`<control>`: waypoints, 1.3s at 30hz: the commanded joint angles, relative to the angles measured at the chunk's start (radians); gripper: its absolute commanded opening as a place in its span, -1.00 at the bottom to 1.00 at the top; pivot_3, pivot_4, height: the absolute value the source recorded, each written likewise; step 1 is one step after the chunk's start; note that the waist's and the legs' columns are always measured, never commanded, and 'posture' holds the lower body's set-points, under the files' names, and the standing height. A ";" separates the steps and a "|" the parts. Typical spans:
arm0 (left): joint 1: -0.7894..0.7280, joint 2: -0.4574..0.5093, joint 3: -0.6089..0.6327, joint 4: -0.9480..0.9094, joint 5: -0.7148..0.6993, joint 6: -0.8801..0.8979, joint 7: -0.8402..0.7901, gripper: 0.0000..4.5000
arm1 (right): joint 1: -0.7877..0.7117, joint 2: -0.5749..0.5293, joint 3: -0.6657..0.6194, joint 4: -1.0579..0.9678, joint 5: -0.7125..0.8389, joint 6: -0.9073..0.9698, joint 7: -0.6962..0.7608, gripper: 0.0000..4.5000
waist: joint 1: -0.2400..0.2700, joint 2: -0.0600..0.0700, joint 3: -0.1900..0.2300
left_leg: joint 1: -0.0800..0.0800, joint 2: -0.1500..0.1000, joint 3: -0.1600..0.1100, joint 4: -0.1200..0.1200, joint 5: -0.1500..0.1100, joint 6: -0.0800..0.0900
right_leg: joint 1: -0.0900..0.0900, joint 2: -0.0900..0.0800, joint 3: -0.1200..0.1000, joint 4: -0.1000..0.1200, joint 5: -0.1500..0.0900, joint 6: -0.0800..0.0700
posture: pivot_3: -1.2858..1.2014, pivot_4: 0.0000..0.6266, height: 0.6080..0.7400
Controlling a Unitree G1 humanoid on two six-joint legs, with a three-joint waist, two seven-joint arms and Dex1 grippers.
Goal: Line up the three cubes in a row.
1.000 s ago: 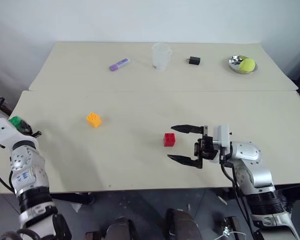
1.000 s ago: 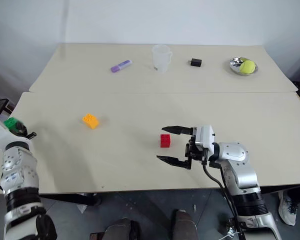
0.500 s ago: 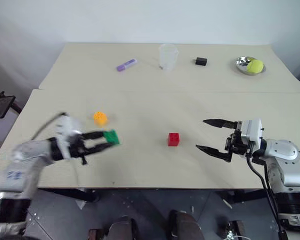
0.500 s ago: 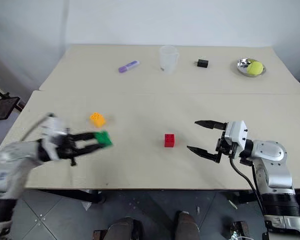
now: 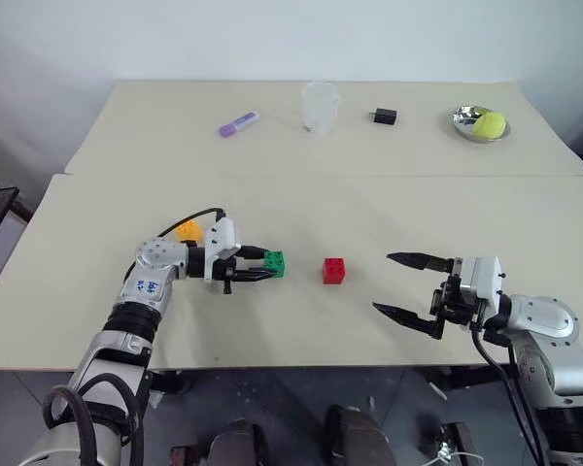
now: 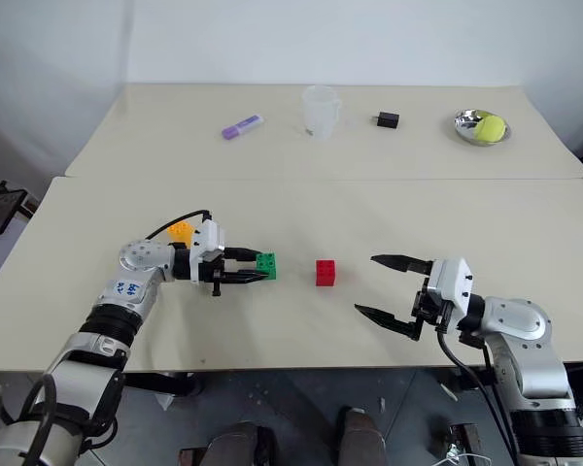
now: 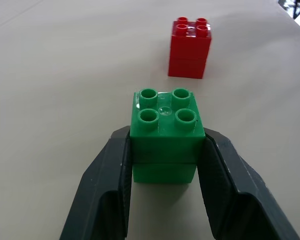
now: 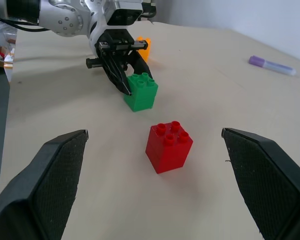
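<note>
Cubes update: the green studded plastic cube (image 5: pixel 274 261) sits clenched in the left tool (image 5: pixel 256 268), low over the beige counter (image 5: pixel 369 204), just beside the red studded plastic cube (image 5: pixel 334 270), presumably to start the row. The orange-yellow plastic cube (image 5: pixel 186 230) waits well beyond the green one. Right tool (image 5: pixel 414 288) hangs released on the red cube's other side, leaving room.

Setting: robot test room or lab. Evidence: two plain beige tables (image 5: pixel 291 209) pushed together against a bare white wall (image 5: pixel 272 39); grey tiled floor (image 6: pixel 291 408); sparse, unrelated props along the far table, including a purple marker (image 5: pixel 237 124), clear plastic cup (image 5: pixel 318 107), small black box (image 5: pixel 385 116), and a steel bowl (image 5: pixel 466 123) holding a yellow-green ball (image 5: pixel 488 123).
</note>
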 commanded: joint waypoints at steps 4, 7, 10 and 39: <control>-0.067 -0.037 -0.008 0.120 0.036 -0.067 -0.077 -0.35 | 0.012 0.013 0.005 -0.042 0.014 -0.001 -0.016 1.00 | 0.004 -0.001 0.000 | 0.000 0.000 -0.001 0.000 0.000 0.001 | 0.000 0.000 0.000 0.000 0.000 0.000 | 0.03 -0.52 1.00; -0.087 -0.051 -0.003 0.167 0.051 -0.111 -0.084 -0.35 | 0.016 0.021 0.012 -0.048 0.013 0.000 -0.020 1.00 | 0.004 -0.001 0.000 | 0.000 0.000 -0.001 0.000 0.000 0.001 | 0.000 0.000 0.000 0.000 0.000 0.000 | 0.03 -0.52 1.00; -0.098 -0.061 0.015 0.195 0.045 -0.125 -0.098 -0.02 | 0.020 0.025 0.019 -0.050 0.012 -0.001 -0.022 1.00 | 0.002 -0.001 0.000 | 0.000 0.000 -0.001 0.000 0.000 0.001 | 0.000 0.000 0.000 0.000 0.000 0.000 | 0.03 -0.52 1.00; 0.998 -0.066 0.761 -0.898 -0.279 0.252 0.677 0.98 | -0.175 0.122 0.065 0.077 0.041 -0.047 0.045 1.00 | 0.017 -0.004 0.000 | 0.001 0.000 -0.012 0.003 -0.002 0.001 | 0.002 -0.002 -0.002 0.005 0.000 -0.002 | 0.03 -0.52 1.00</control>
